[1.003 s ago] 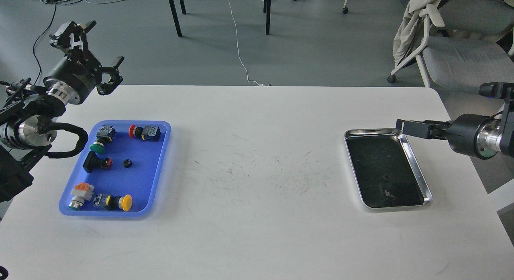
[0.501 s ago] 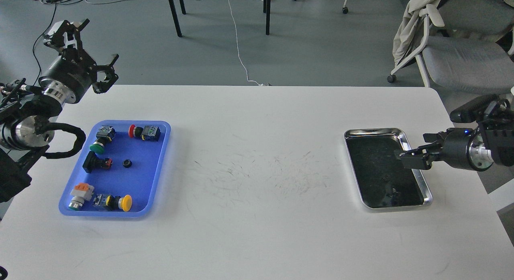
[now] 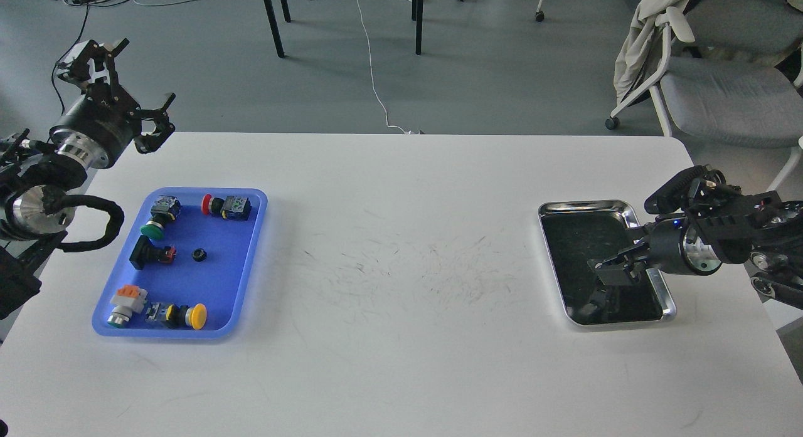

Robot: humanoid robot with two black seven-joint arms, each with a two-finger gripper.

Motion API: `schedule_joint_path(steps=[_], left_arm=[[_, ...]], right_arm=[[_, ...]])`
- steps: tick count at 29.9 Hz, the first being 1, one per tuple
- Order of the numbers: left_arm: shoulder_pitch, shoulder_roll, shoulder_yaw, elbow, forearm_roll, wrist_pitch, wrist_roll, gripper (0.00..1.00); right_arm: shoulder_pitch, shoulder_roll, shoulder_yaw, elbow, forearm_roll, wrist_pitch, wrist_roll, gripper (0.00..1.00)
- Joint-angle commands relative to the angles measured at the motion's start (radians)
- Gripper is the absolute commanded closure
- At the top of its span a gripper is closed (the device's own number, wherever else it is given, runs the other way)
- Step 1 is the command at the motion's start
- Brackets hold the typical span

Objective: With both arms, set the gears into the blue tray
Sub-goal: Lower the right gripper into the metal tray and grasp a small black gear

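Sitting near the middle of the blue tray (image 3: 244, 261), a single black gear (image 3: 199, 255), lying flat and apart from the push-button switches (image 3: 226, 206) spread around it: red-capped and green-capped ones toward the far end, a black one just left of the gear, an orange-topped and a yellow-capped one along the near rim. Hovering above the table's far left corner, beyond the blue tray and well apart from it, the left gripper (image 3: 122, 76), fingers spread wide and holding nothing. Reaching in over the steel tray (image 3: 669, 303) at the right side of the white table (image 3: 401, 336), the right gripper (image 3: 613, 269), pointing left and hanging low above the dark inside; fingers too dark against that surface for telling whether spread or closed, or whether anything is being held. Showing inside the steel tray, only dim reflections, no gear clearly made out there.
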Motion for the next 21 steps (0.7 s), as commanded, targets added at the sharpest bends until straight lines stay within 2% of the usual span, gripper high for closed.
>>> schedule_joint_path(steps=[1,15,21], left_arm=[[-0.001,-0.003,-0.002,0.007,0.001,-0.001,-0.002,0.01],[0.0,-0.01,-0.002,0.041,0.001,-0.007,-0.006,0.01],[0.0,-0.013,-0.002,0.047,0.001,-0.006,-0.008,0.01]], right_arm=[[0.012,0.019,-0.046,-0.011,-0.015,0.001,0.032,0.07],[0.008,0.099,-0.081,-0.087,-0.018,0.001,0.043,0.1],[0.012,0.112,-0.101,-0.1,-0.018,0.003,0.081,0.13]])
